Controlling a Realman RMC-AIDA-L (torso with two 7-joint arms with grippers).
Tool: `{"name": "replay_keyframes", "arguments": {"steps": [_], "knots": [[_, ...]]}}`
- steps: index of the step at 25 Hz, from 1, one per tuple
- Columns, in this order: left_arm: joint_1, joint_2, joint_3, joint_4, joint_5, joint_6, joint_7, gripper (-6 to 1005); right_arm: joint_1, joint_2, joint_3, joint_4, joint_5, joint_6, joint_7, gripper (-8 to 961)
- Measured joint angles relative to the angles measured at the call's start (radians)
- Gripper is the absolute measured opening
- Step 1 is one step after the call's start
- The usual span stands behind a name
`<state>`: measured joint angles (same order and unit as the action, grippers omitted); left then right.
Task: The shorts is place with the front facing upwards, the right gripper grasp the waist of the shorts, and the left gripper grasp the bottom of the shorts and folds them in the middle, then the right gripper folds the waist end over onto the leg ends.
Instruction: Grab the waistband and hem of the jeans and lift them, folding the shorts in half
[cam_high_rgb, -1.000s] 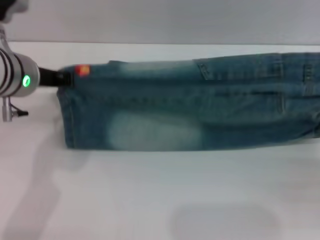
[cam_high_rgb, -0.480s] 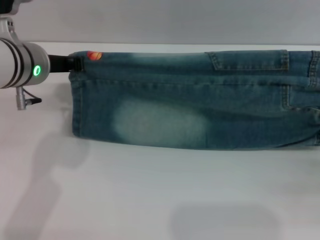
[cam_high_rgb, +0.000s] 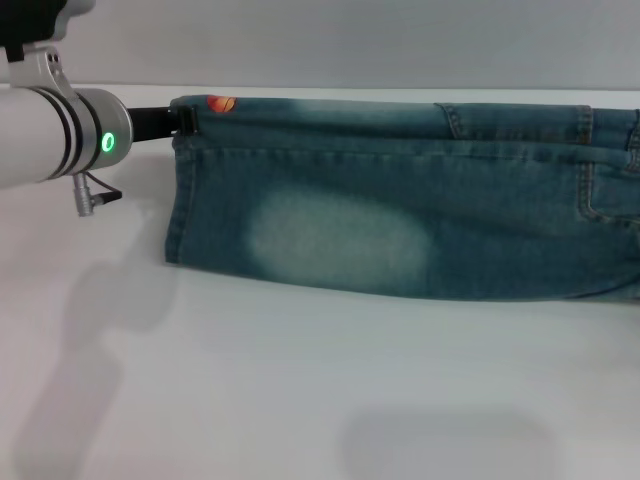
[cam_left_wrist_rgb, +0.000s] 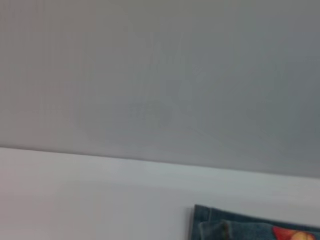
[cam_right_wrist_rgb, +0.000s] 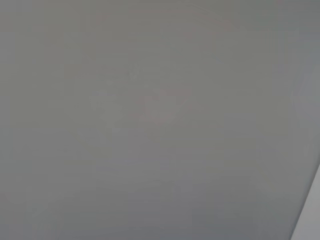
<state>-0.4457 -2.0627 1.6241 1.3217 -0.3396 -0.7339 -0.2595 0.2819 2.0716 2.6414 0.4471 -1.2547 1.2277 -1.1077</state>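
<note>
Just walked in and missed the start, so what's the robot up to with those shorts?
It is folding a pair of denim shorts on a white table. They already lie doubled lengthwise, one leg over the other. The left hand sits at the far corner of the leg hems, seemingly gripping the denim there. The right hand is out of view; its wrist camera shows only blank grey.

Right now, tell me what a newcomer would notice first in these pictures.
The denim shorts come first: folded lengthwise, they stretch across the far side of the white table, with a big faded patch near the leg end. Next is the left claw, gripping the far corner of the hem beside an orange print; a green light glows on its arm.
</note>
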Motion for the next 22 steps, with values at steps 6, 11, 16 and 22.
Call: {"name": "replay_keyframes", "arguments": {"steps": [6,11,16,22], "knots": [[-0.015,0.002,0.05,-0.183,-0.123,0.26,0.051,107,0.039,-0.005,0.015,-0.026,0.012,-0.046,-0.142,85],[-0.034,0.001,0.067,-0.225,-0.165,0.332,0.102,109,0.064,-0.018,0.005,-0.016,-0.026,-0.056,-0.245,265],[-0.028,0.002,0.067,-0.177,-0.169,0.302,0.137,368,0.035,-0.008,0.003,0.037,-0.097,-0.017,-0.315,468],[-0.02,0.002,0.068,-0.14,-0.171,0.259,0.18,601,-0.029,0.003,0.0,0.042,-0.126,0.016,-0.338,639]]}}
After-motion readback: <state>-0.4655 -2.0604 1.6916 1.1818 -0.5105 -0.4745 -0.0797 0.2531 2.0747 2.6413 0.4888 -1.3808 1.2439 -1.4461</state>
